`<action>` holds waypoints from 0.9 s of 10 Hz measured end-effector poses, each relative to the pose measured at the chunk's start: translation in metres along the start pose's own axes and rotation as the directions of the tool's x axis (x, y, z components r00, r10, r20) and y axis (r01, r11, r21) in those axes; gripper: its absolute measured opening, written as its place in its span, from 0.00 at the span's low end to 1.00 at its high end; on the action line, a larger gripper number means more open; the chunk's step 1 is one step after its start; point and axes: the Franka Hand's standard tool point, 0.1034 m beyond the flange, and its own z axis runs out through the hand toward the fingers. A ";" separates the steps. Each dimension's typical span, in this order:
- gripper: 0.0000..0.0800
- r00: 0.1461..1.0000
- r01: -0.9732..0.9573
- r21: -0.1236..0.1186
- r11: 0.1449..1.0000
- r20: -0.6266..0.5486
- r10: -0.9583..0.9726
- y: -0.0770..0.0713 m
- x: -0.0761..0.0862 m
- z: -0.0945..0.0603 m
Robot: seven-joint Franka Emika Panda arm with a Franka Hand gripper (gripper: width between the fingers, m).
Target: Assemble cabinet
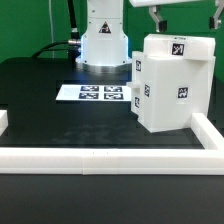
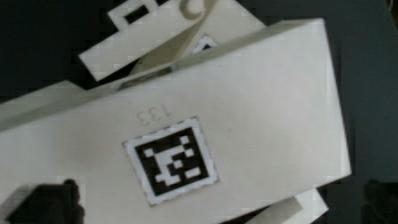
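The cabinet (image 1: 168, 85) is a tall white boxy body with square tag markers. It stands upright at the exterior view's right, in the corner of the white border rail (image 1: 100, 156). My gripper (image 1: 165, 17) hangs just above the cabinet's top, at the upper edge of that view. In the wrist view the cabinet's tagged face (image 2: 196, 110) fills the picture, with a tag (image 2: 175, 160) near the middle. My gripper (image 2: 214, 205) is open, with a dark fingertip (image 2: 50, 200) at each side, spread wide and holding nothing.
The marker board (image 1: 95, 93) lies flat on the black table to the exterior view's left of the cabinet. The robot base (image 1: 103, 40) stands behind it. The rail runs along the front and turns up at the right (image 1: 207, 130).
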 end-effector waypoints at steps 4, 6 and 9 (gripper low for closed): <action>1.00 0.883 0.470 -0.002 0.883 0.000 -0.470 0.000 0.004 0.001; 1.00 0.799 0.602 -0.002 0.799 0.002 -0.602 -0.001 0.003 0.003; 1.00 0.661 0.750 -0.026 0.660 -0.005 -0.751 -0.003 0.002 0.004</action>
